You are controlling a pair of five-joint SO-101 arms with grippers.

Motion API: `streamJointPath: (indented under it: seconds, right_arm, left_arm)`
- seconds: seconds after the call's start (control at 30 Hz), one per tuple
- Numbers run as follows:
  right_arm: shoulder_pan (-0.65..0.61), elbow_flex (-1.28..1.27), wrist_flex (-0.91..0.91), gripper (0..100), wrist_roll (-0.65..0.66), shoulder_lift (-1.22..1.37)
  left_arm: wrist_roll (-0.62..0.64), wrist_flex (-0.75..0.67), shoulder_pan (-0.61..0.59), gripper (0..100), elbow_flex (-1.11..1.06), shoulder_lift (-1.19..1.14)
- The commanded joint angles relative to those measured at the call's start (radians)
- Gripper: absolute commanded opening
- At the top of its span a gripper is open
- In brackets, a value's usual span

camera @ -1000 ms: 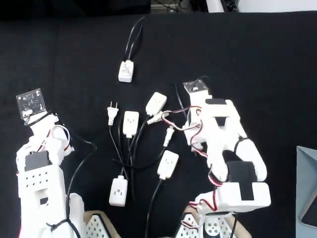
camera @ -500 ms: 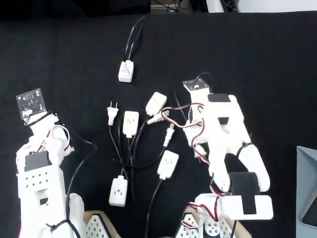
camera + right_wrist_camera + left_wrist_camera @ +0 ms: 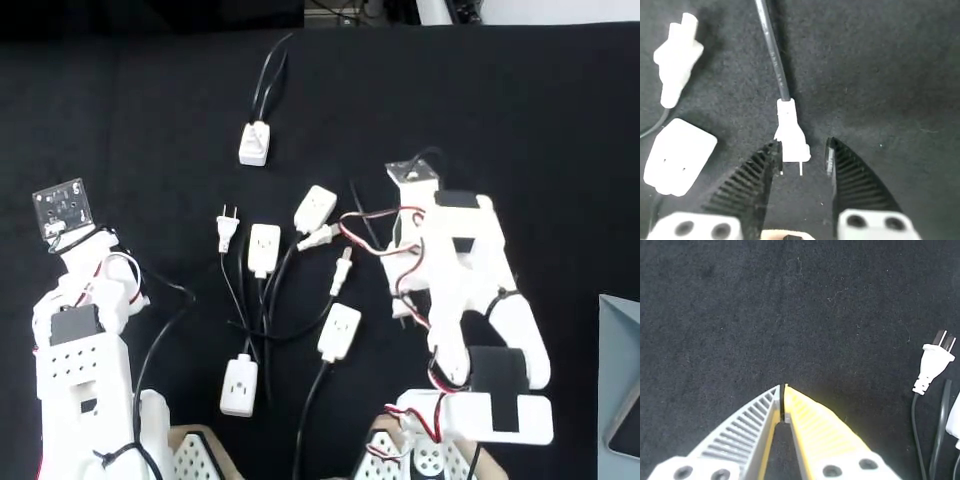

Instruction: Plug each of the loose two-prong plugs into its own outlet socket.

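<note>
Left claw (image 3: 783, 390): pressed together above the bare desk (image 3: 560, 120), near the left edge. A loose plug (image 3: 228, 228) lies at desk centre, just beside a socket (image 3: 264, 248). Right claw (image 3: 802, 147): spread, straddling a second plug (image 3: 791, 135) whose prongs point toward the claw.

Bright, even light from overhead casts only faint, soft shadows.
</note>
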State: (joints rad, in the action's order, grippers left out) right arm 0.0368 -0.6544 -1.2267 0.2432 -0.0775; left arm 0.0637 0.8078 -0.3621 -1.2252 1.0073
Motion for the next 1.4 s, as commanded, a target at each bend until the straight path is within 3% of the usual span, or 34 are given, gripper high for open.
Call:
streamJointPath:
  seconds: [0.0,0.7,0.83,1.1,1.23,1.37]
  right_arm:
    - [0.009,-0.045,0.074,15.1,0.009,-0.028]
    - [-0.100,-0.035,0.084,9.4,-0.048,0.105]
    - [-0.101,-0.010,0.086,1.1,-0.048,0.133]
    - [-0.101,0.018,0.071,6.8,-0.052,0.133]
    - [-0.101,0.090,-0.064,17.0,-0.100,0.133]
    - [-0.098,0.176,-0.164,17.4,-0.104,0.133]
  left_arm:
    - [-0.008,-0.017,0.002,3,0.002,0.015]
    - [-0.008,-0.017,0.002,3,0.002,0.015]
    - [-0.008,-0.017,0.002,3,0.002,0.015]
    - [-0.008,-0.017,0.002,3,0.002,0.015]
    - [-0.008,-0.017,0.002,3,0.002,0.015]
    - [-0.008,-0.017,0.002,3,0.002,0.015]
